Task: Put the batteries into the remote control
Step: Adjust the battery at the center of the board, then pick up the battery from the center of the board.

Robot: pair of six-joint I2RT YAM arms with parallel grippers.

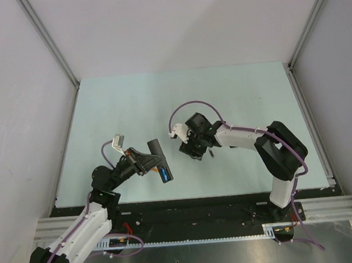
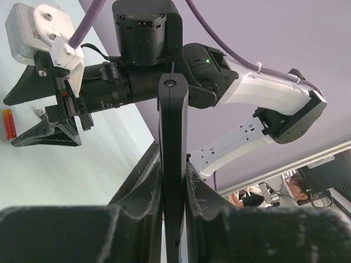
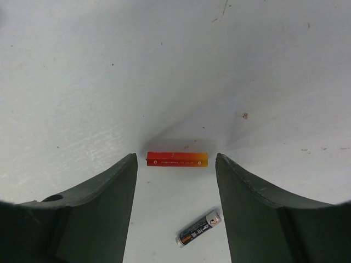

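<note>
L gripper (image 2: 173,183) is clamped tight on the remote (image 2: 173,120). In the L wrist view the remote sits edge-on between both fingers (image 2: 143,181), upright and sticking well past the tips. In the top view the remote (image 1: 156,150) is held up off the table (image 1: 131,104), slanted, far end pointing away from the arm bases. There's a blue bit (image 1: 165,176) at its near end, can't tell if that's a battery seated inside or not. R gripper (image 1: 193,149) is just right of the remote, pointing down at the table, not touching the remote. R wrist view: R gripper (image 3: 176,162) jaws wide, nothing held, a finger on each side of a red-orange battery (image 3: 177,159) w/ a gap on both sides. That battery lies flat on the table (image 3: 164,66), crosswise between the fingers. A dark grey battery (image 3: 198,228) lies tilted near it, also flat and loose, clear of both fingers. From the top the grey one (image 1: 211,155) shows as a small dark sliver right of the remote, just beside the R gripper. The red-orange one is hidden under the gripper there. In the L wrist view the red-orange battery (image 2: 8,125) shows at the frame's left edge, on the table well below the remote's tip.
</note>
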